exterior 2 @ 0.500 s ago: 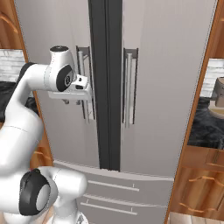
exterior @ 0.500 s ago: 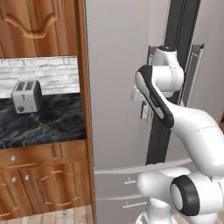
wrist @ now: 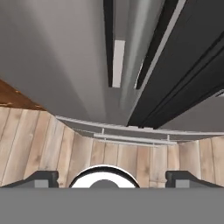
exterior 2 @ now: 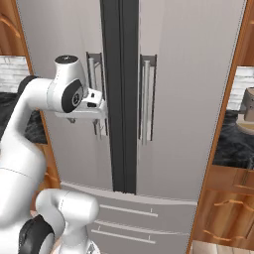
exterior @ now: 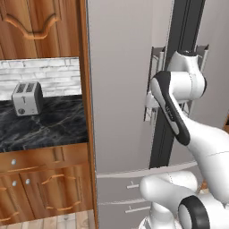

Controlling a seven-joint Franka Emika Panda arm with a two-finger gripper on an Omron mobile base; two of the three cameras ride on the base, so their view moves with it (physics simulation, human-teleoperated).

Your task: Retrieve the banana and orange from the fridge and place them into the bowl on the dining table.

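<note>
Left base view — fridge [exterior: 125,89]: tall grey unit, both doors closed, dark centre seam, two lower drawers at bottom. Left-door bar handle [exterior: 154,85] upright, just left of the seam; right-door handle [exterior: 201,58] partly behind the arm. White arm rises from lower right, elbow bent, its hand end in front of the left-door handle; fingers hidden by the arm here. Left of fridge: wooden side panel, black marble counter [exterior: 44,127] w/ silver toaster [exterior: 27,98] on it, white brick backsplash behind, wood cabinets above and below.

Right base view — same fridge [exterior 2: 183,99], doors closed. Gripper [exterior 2: 98,124] at the left-door handle [exterior 2: 94,94], at about mid height of the bar; hand body level, pointing right toward the seam. Whether the fingers touch the bar — cannot tell. Right-door handle [exterior 2: 146,99] free, just beyond the seam. Drawers below w/ horizontal pulls. Far right: wood panel, bit of dark counter w/ a grey appliance [exterior 2: 247,111], too cropped to identify.

Hand view — looks down along the fridge front: grey door face, pale handle bar [wrist: 117,63] running away from the camera, dark seam to its right, drawer edge and plank floor [wrist: 43,144] beyond. Two dark fingertips [wrist: 41,178] at bottom corners, spread wide apart, nothing between them.
</note>
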